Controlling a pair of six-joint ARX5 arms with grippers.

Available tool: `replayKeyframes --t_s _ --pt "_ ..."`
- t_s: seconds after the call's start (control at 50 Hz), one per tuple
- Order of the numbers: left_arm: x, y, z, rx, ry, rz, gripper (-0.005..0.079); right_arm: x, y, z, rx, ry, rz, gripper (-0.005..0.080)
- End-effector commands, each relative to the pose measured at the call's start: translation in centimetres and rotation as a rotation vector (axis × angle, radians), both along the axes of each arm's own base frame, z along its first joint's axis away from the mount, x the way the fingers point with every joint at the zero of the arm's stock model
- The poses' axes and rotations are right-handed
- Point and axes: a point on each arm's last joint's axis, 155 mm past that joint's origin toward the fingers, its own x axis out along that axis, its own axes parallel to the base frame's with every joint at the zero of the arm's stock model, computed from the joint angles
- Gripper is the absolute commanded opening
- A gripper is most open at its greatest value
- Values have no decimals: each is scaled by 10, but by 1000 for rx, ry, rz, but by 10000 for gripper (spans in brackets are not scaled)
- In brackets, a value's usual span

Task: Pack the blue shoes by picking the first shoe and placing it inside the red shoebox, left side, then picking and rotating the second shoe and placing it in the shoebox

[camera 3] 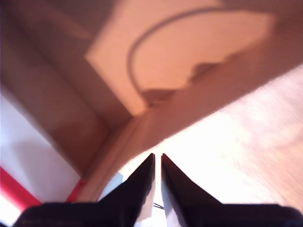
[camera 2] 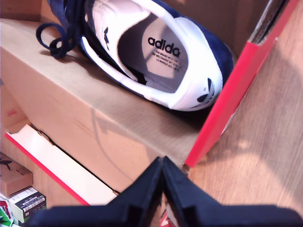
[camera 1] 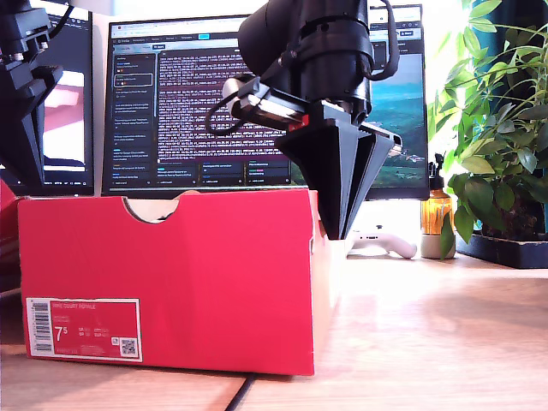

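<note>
Exterior view: red shoebox point(camera 1: 171, 282) wall, bare desk point(camera 1: 428, 342) beside.

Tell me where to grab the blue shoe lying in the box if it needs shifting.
Take the heel collar of the blue shoe, coming from above: it lies tilted in the red shoebox with its opening facing up, giving a rim to pinch.

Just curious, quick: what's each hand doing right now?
My first hand: closed, holding nothing.
My second hand: nearly closed; holding nothing.

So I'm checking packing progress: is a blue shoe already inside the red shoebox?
Yes, the first wrist view shows a blue shoe lying on the cardboard floor inside the red shoebox.
</note>
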Motion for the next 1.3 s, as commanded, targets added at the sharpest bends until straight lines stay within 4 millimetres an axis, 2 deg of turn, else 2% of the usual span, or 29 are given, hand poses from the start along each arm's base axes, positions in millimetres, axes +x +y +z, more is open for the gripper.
replayKeyframes --t_s 0.0,0.18,0.4,0.54,0.74,0.8,0.92,1.02,1.22,1.28 --pt "2 -1 -2 -4 -2 6 -19 -8 -3 -12 -30 34 5 -12" --pt "7 -7 2 -32 -26 5 -19 0 -10 -12 -56 10 -20 -12" --pt "13 -23 8 -103 -49 -16 -19 26 -19 -3 -42 -51 -123 -10" --pt "25 -45 24 -264 -101 18 -19 56 -11 21 57 -162 -195 3" --pt "26 -80 40 -528 -46 32 -19 79 -13 68 175 -300 -291 29" --pt "26 -87 46 -591 -29 25 -19 84 -21 83 190 -345 -339 58" --pt "27 -104 59 -697 -19 -8 -19 88 -39 107 190 -421 -396 62" --pt "27 -113 70 -765 -14 -30 -19 90 -58 120 150 -479 -449 62" --pt "24 -123 79 -818 -4 -79 -19 82 -109 119 -46 -508 -511 112" --pt "24 -124 79 -821 1 -83 -19 85 -119 120 -82 -530 -524 114"
